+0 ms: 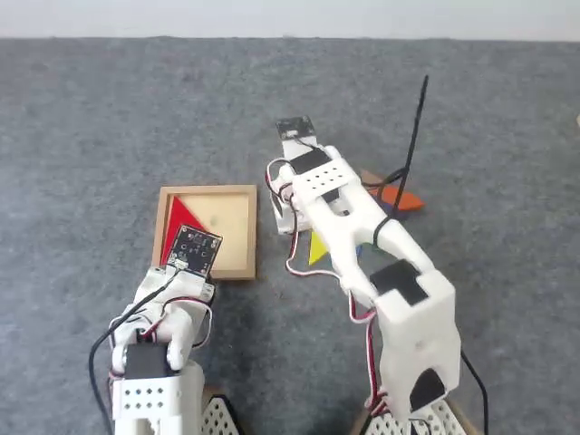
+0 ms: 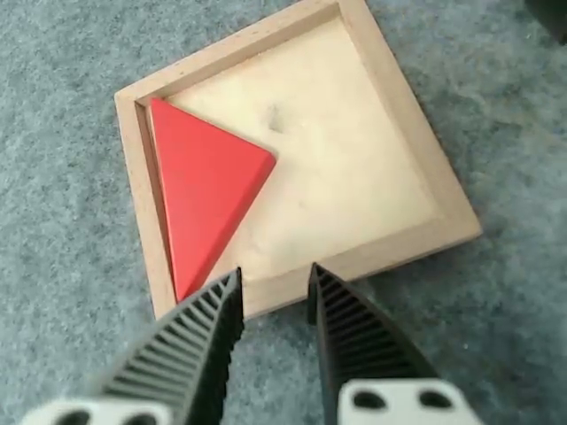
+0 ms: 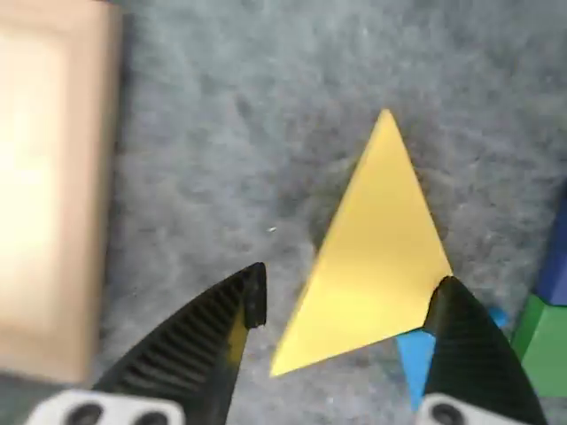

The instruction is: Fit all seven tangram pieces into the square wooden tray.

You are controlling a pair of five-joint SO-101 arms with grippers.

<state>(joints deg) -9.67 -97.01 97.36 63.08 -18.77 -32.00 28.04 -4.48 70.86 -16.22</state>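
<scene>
One yellow triangle (image 3: 372, 266) lies flat on the grey surface (image 3: 221, 133) near the wooden tray (image 3: 53, 177), under the wide-open right pincer (image 3: 350, 297); thin, rigid, light and likely slick, it should be pinched across opposite edges.

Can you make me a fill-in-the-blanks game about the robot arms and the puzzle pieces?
The triangle in the wooden tray is ____.
The right gripper hangs open with a ____ piece between its jaws.
The left gripper has its jaws ____.
Missing words: red, yellow, open.
</scene>
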